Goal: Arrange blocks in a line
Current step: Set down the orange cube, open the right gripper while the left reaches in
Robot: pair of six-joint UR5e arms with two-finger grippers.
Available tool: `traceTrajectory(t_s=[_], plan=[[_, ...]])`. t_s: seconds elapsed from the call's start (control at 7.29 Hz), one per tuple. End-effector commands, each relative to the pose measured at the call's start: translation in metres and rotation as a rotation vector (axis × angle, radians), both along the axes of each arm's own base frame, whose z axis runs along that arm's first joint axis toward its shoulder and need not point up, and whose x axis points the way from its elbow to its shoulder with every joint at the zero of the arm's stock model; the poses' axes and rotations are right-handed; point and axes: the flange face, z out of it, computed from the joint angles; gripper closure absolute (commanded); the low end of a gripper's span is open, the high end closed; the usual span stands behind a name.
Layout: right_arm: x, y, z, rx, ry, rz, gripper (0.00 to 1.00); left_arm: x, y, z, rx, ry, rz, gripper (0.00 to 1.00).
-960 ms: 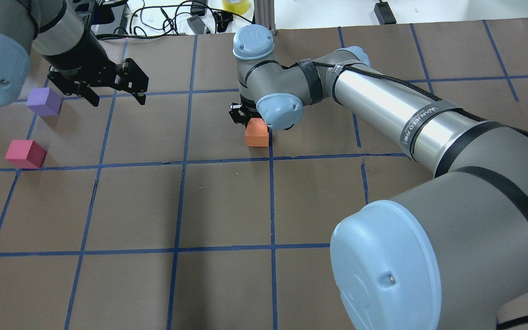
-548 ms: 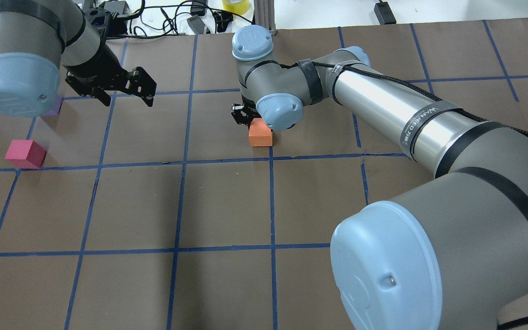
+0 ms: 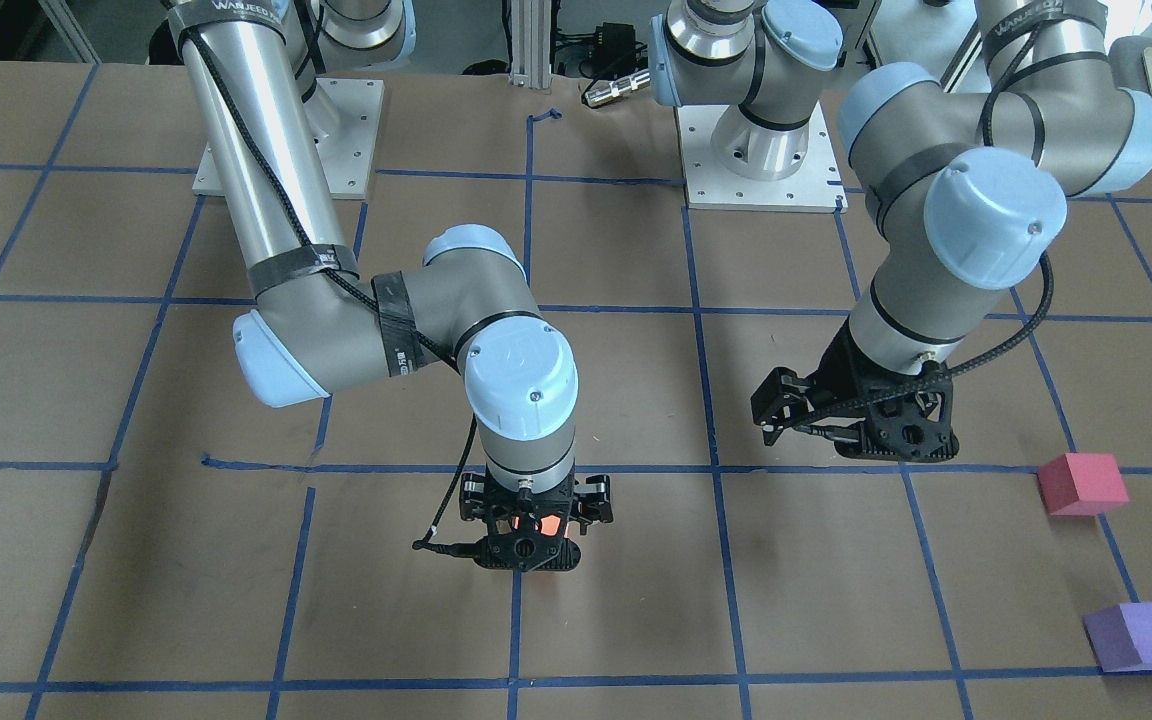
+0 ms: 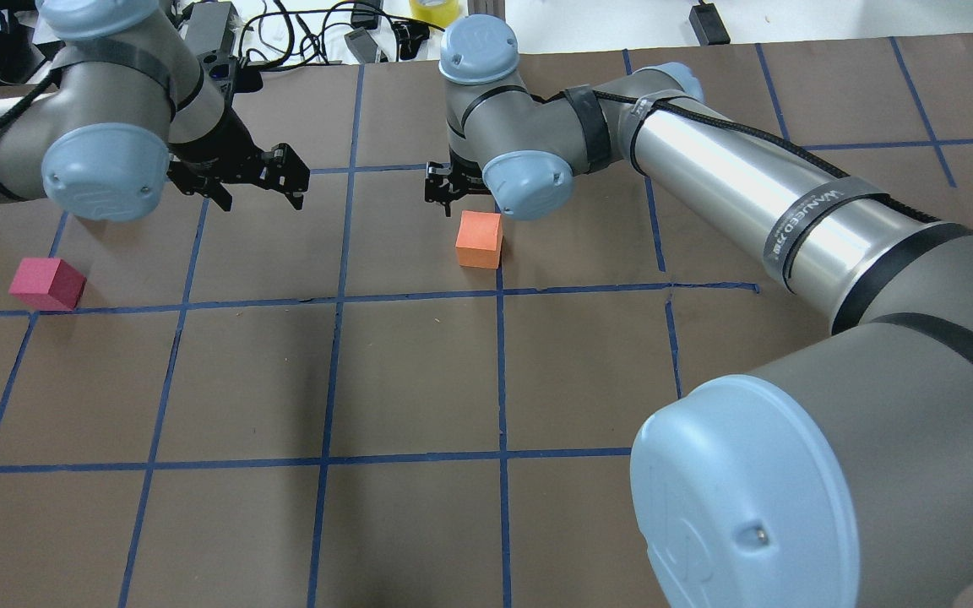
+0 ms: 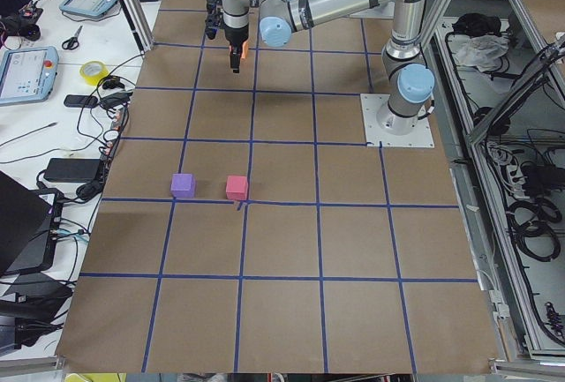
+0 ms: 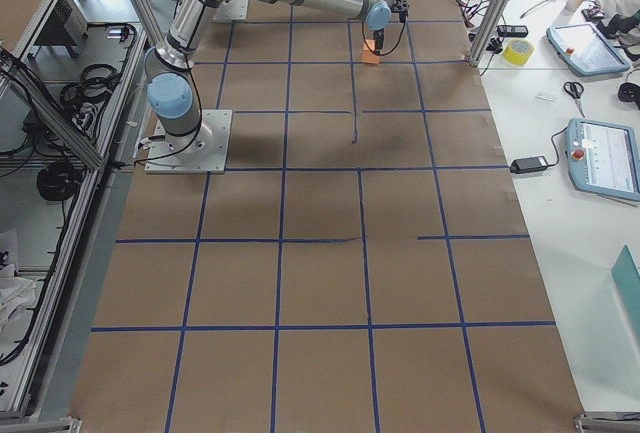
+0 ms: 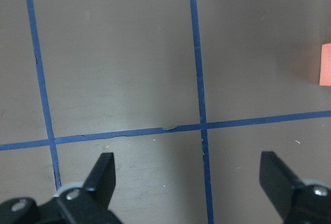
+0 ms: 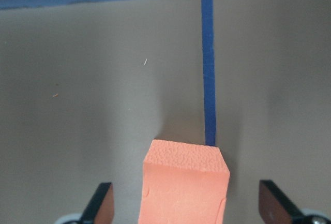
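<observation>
One small orange foam cube (image 4: 479,240) rests on the brown paper-covered table (image 4: 419,380). It lies centred between the fingers of my right pincer (image 8: 186,195), which stand wide apart and touch neither side. My left pincer (image 7: 189,182), likewise spread, hangs well apart.

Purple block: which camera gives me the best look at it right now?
Exterior front-facing: the purple block lies unobstructed at lower right. Exterior left shows it too, but small, beside the crimson block. Overhead exterior: the left arm covers that spot. Exterior right and both wrist views don't show it.
</observation>
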Motion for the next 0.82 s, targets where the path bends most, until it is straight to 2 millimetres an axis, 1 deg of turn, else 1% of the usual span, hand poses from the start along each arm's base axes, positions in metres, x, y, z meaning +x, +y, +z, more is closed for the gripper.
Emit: traceTrajectory(t_s=[0.0, 0.14, 0.27, 0.41, 0.55, 0.69], plan=[[-0.045, -0.001, 0.087, -0.012, -0.071, -0.043, 0.0, 0.001, -0.014, -0.032, 0.016, 0.009, 0.044, 0.0], [-0.102, 0.006, 0.124, 0.025, -0.025, 0.005, 0.0, 0.001, -0.025, -0.061, 0.039, 0.019, 0.026, 0.0], [-0.158, 0.009, 0.158, 0.032, -0.014, 0.013, 0.0, -0.016, -0.036, -0.075, -0.015, 0.017, -0.009, 0.0], [-0.193, 0.026, 0.185, 0.065, 0.003, 0.052, 0.0, -0.075, -0.03, -0.081, -0.037, 0.011, -0.091, 0.0], [-0.207, 0.05, 0.208, 0.079, 0.053, 0.109, 0.0, -0.138, -0.029, -0.073, -0.081, 0.01, -0.176, 0.0], [-0.213, 0.066, 0.206, 0.081, 0.082, 0.108, 0.0, -0.189, -0.024, -0.076, -0.086, 0.029, -0.125, 0.0]])
